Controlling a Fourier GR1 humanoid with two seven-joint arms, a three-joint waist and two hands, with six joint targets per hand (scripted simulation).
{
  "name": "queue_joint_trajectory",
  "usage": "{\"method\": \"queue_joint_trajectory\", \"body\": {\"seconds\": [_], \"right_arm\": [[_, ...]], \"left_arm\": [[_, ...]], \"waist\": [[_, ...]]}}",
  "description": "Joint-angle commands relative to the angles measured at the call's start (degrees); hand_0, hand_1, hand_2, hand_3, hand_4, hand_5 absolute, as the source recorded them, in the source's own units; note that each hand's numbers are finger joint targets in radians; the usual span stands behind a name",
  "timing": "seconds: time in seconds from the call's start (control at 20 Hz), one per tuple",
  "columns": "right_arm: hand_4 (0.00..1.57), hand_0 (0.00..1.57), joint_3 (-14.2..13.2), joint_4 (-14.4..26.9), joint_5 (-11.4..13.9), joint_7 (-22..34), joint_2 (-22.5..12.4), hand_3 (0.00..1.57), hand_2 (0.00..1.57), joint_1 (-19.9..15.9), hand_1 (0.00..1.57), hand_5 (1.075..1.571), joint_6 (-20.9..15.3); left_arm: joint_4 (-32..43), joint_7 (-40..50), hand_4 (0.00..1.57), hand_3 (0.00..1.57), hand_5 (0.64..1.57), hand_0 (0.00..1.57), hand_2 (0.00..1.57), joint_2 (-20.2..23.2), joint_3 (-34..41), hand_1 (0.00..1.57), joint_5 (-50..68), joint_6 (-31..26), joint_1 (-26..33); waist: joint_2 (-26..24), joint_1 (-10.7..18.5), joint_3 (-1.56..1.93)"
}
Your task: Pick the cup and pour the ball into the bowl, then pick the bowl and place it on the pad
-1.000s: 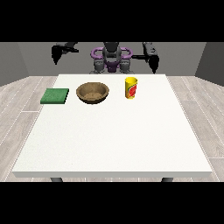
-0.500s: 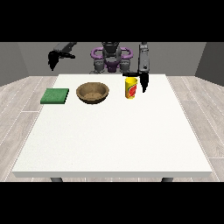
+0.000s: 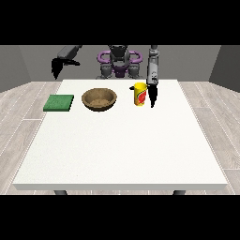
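— Can you see the ball? 
— No; the yellow cup [image 3: 139, 94] hides its inside; the brown bowl [image 3: 99, 99] looks bare.
— The hands?
— The hand at the view's right [image 3: 152, 95] hangs just beside the cup, fingers straight; the hand at the view's left [image 3: 56, 67] is too small to read; the green pad [image 3: 59, 102] lies left of the bowl.

even bright light, faint soft shadows, no glare

White counter [image 3: 117, 150] bearing three items along its far edge: green pad [image 3: 59, 102] at 10 o'clock, brown bowl [image 3: 99, 99] at 11 o'clock, yellow cup [image 3: 139, 94] at 1 o'clock, all apart.
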Motion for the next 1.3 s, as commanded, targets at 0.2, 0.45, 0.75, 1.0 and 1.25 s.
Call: {"method": "queue_joint_trajectory", "body": {"seconds": [0.2,0.45,0.75,1.0,1.25], "right_arm": [[0.0,0.0,1.72,-1.75,1.44,2.7,0.66,0.0,0.0,-2.38,0.0,1.571,-1.82],[0.0,0.0,-1.18,-0.42,-1.09,1.93,-2.13,0.0,0.0,-3.21,0.0,1.57,0.6],[0.0,0.0,-1.8,2.82,-0.75,1.65,-2.85,0.0,0.0,-2.88,0.0,1.57,1.23],[0.0,0.0,-4.06,8.59,-2.05,5.08,-5.48,0.0,0.0,-0.83,0.0,1.57,2.9],[0.0,0.0,-3.58,11.48,-1.05,5.13,-3.92,0.0,0.0,-0.82,0.0,1.569,1.39]], "left_arm": [[10.64,-5.12,0.0,0.0,1.527,0.0,0.0,-0.88,1.06,0.0,-0.3,3.02,-6.11],[10.16,-10.65,1.4,1.57,1.268,1.29,1.57,-0.39,-1.73,1.29,-7.75,15.2,-1.56],[8.96,-5.13,1.5,1.57,1.241,1.33,1.57,-3.16,-4.17,1.33,-11.28,21.75,-2.95],[8.48,7.37,1.55,1.57,1.306,1.35,1.57,5.16,-8.61,1.35,-17.71,21.21,-3.18],[9.92,20.23,1.57,1.57,1.291,1.45,1.57,18.85,-11.75,1.45,-25.52,19.16,-11.68]], "waist": [[1.16,-1.01,-0.02],[2.58,-2.87,0.01],[-0.65,-2.67,0.04],[-12.21,1.14,0.17],[-14.39,2.88,0.31]]}}
